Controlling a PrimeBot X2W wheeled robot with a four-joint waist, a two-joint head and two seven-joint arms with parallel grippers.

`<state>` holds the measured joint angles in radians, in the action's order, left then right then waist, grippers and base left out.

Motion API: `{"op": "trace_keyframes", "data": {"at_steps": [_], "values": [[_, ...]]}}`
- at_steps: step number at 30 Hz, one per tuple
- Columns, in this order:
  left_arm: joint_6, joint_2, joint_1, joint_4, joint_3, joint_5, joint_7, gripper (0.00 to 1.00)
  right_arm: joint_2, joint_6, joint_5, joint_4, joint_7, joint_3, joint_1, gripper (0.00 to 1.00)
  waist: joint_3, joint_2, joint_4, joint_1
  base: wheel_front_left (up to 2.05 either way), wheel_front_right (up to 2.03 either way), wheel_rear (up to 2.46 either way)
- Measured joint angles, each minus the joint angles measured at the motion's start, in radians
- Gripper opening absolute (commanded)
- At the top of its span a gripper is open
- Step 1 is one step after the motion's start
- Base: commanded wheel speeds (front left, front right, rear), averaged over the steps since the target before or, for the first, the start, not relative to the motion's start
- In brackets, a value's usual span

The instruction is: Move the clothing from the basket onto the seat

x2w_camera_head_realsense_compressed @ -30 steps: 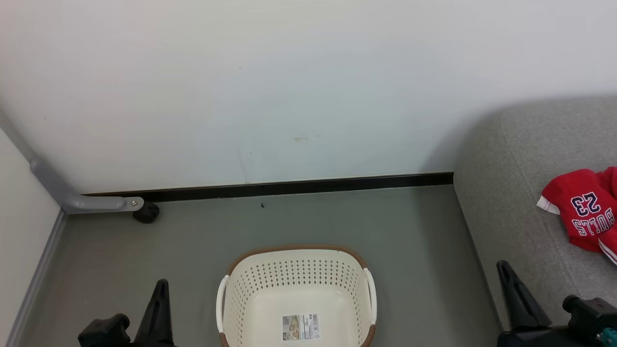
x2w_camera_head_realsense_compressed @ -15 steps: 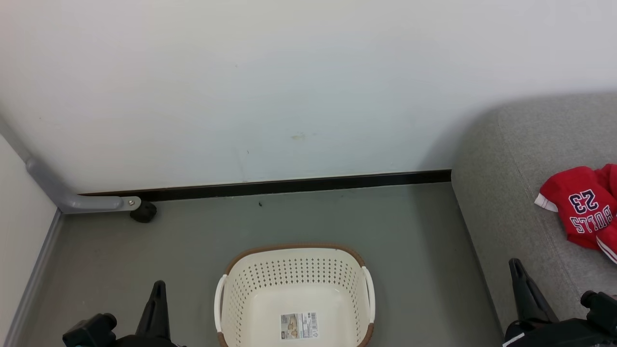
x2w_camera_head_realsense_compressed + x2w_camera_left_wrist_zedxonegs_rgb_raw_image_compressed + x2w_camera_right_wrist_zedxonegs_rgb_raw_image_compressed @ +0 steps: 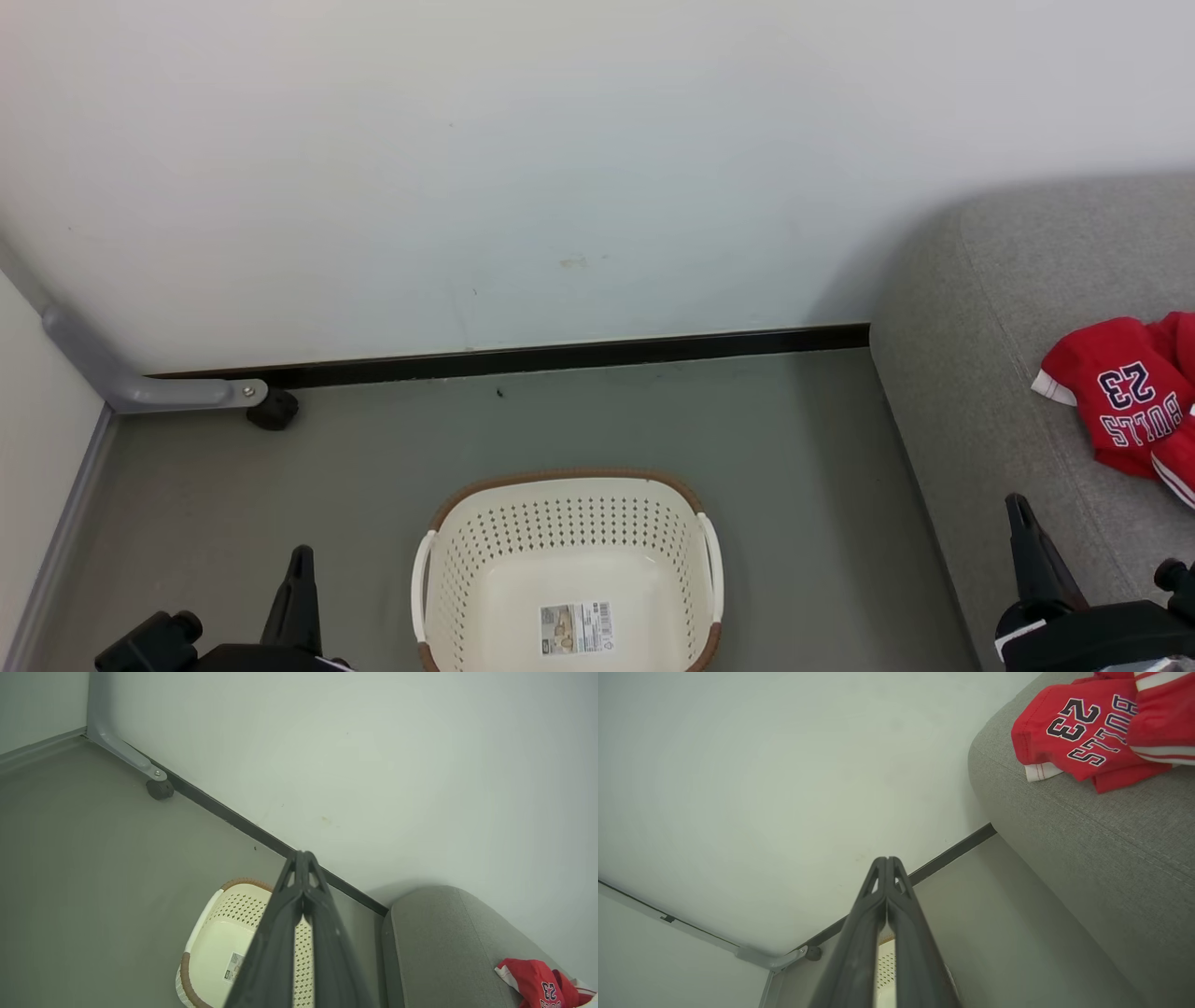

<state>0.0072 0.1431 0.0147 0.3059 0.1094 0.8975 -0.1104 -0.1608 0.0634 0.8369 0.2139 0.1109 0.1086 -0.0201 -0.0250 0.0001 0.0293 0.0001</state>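
The cream basket with a brown rim stands on the floor at the bottom centre, holding nothing but a barcode label. The red clothing, a "BULLS 23" jersey with red shorts partly over it, lies on the grey seat at the right. My left gripper is shut and empty at the lower left, left of the basket. Shut and empty too, my right gripper sits low at the right over the seat's front edge. The clothing lies bunched on the seat in the right wrist view, and the basket appears behind my fingertips in the left wrist view.
A white wall with a dark skirting strip runs behind the basket. A grey metal leg with a black caster stands at the left by the wall. Grey floor lies open between the basket and the seat.
The head view has shifted slightly, so the scene sits a bit further left and higher. Both grippers have moved further apart in the view and stay shut.
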Motion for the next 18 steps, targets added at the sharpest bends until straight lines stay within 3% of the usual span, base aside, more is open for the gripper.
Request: {"op": "trace_keyframes", "data": {"at_steps": [18], "values": [[-0.035,-0.027,0.012,0.000,-0.054,0.197,0.065,0.00,0.034,0.016,0.213,0.024,-0.066,-0.070,0.033,0.00,0.008,-0.0002,-0.008,0.0000,0.00,0.00,0.00]]}}
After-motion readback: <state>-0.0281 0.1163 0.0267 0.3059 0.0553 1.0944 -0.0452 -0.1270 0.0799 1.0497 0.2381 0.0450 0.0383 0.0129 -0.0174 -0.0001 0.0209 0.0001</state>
